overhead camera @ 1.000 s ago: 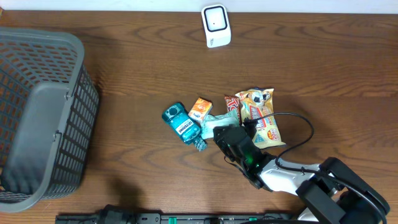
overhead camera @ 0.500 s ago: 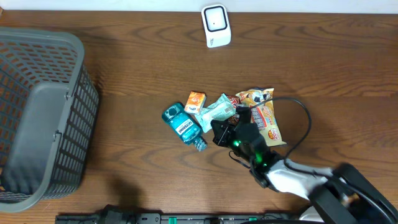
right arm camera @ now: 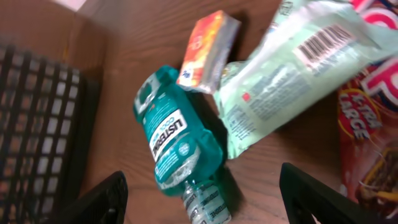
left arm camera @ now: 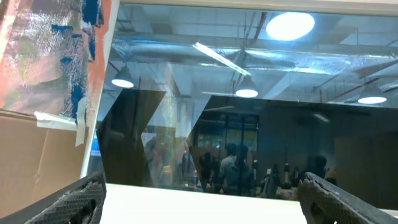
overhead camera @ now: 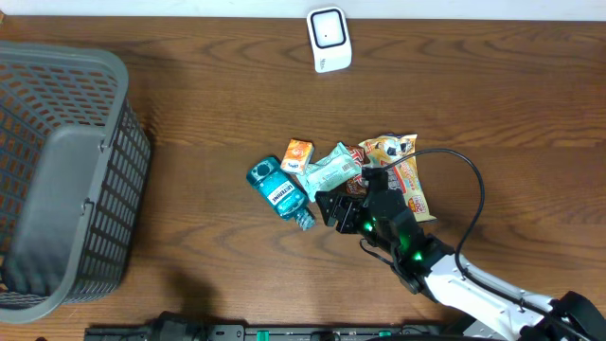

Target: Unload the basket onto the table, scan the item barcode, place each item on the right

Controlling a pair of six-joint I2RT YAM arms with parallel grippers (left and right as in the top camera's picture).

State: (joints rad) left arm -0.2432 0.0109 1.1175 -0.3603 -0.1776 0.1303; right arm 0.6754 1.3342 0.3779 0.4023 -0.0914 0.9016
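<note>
A cluster of items lies mid-table: a teal mouthwash bottle (overhead camera: 276,187), a small orange box (overhead camera: 296,154), a pale green packet (overhead camera: 331,170), and a yellow snack bag (overhead camera: 402,180) on a red wrapper. The white scanner (overhead camera: 329,39) stands at the far edge. My right gripper (overhead camera: 343,210) hovers open just in front of the green packet, holding nothing. In the right wrist view the bottle (right arm camera: 174,140) lies lengthwise ahead, the green packet (right arm camera: 280,87) shows its barcode (right arm camera: 323,40), and the gripper (right arm camera: 205,199) spans the bottle's cap end. My left gripper (left arm camera: 202,199) is open, facing the ceiling.
A large grey mesh basket (overhead camera: 57,180) fills the left side of the table. The orange box (right arm camera: 208,43) leans beside the green packet, and the red wrapper (right arm camera: 370,137) lies at the right. The right arm's cable (overhead camera: 464,189) loops over the snack bag.
The right gripper closed on the green packet, dragged it up and slightly left, nudging the orange box away, then opened and let it go. The left gripper stayed open.
</note>
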